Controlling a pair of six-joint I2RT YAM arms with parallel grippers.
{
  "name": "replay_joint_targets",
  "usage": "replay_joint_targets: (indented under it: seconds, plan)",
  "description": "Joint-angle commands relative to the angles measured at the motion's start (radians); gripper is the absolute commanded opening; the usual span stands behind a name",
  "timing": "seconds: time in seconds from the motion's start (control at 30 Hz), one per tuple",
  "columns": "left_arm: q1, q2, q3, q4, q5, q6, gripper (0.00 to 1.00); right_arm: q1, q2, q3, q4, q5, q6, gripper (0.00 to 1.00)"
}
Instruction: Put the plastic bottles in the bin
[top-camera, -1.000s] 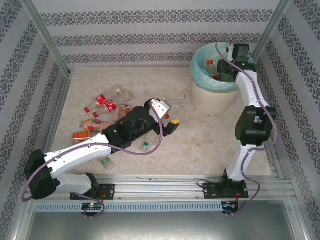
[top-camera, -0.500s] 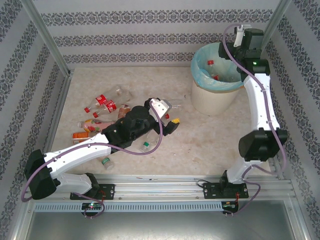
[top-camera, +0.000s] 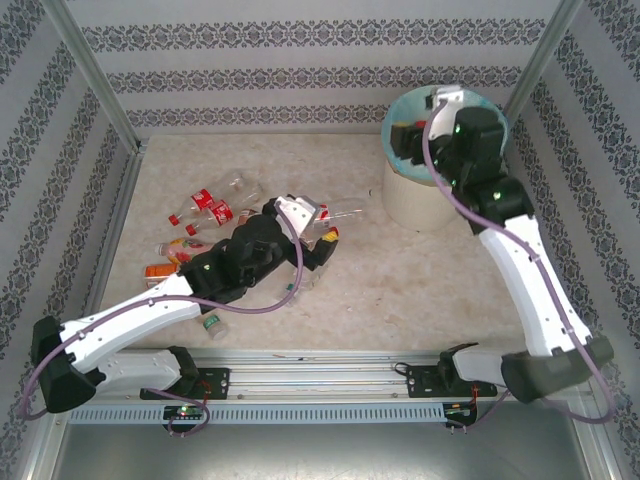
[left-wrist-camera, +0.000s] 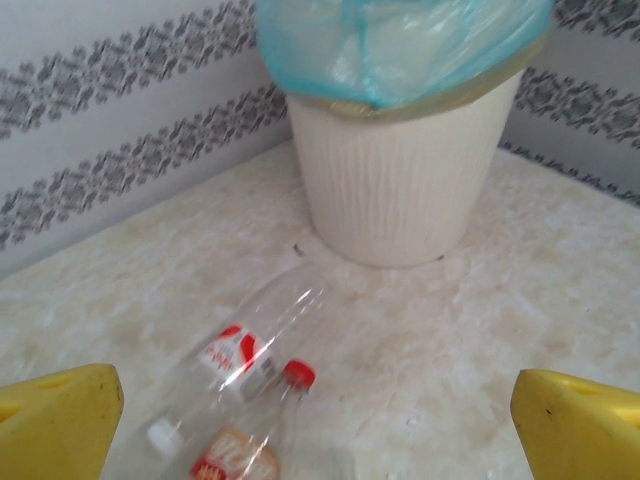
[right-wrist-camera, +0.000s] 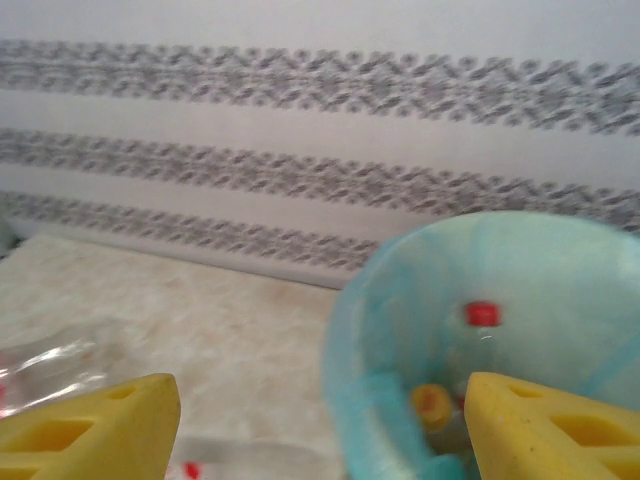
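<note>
From above, my right hand (top-camera: 402, 138) has swung up over the bin (top-camera: 425, 205); loose plastic bottles (top-camera: 212, 208) lie well left of the bin. Left wrist: my left hand (left-wrist-camera: 320, 415) gapes wide and empty, with two bottles (left-wrist-camera: 255, 335) between it and the bin (left-wrist-camera: 400, 190). Right wrist: my fingers (right-wrist-camera: 90, 430) are spread wide, and a red-capped bottle (right-wrist-camera: 482, 313) lies inside the bin.

The left arm (top-camera: 120, 325) and right arm (top-camera: 530, 285) are white with black joints. Each has a purple cable (top-camera: 245, 311). The claw fingers (left-wrist-camera: 60, 415) are yellow.
</note>
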Motion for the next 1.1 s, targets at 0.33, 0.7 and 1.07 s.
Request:
replay_joint_targets:
  seconds: [0.33, 0.7, 1.07]
  plan:
    - [0.046, -0.113, 0.028, -0.748, -0.172, -0.468, 1.00, 0.273, -0.179, -0.390, 0.119, 0.089, 0.150, 0.73]
    - [0.335, -0.250, -0.141, -0.972, -0.059, -0.951, 0.99, 0.300, -0.135, -0.437, 0.173, 0.068, 0.177, 0.74]
    - [0.632, -0.263, -0.369, -0.803, 0.196, -1.045, 0.97, 0.301, -0.133, -0.486, 0.193, 0.061, 0.191, 0.74]
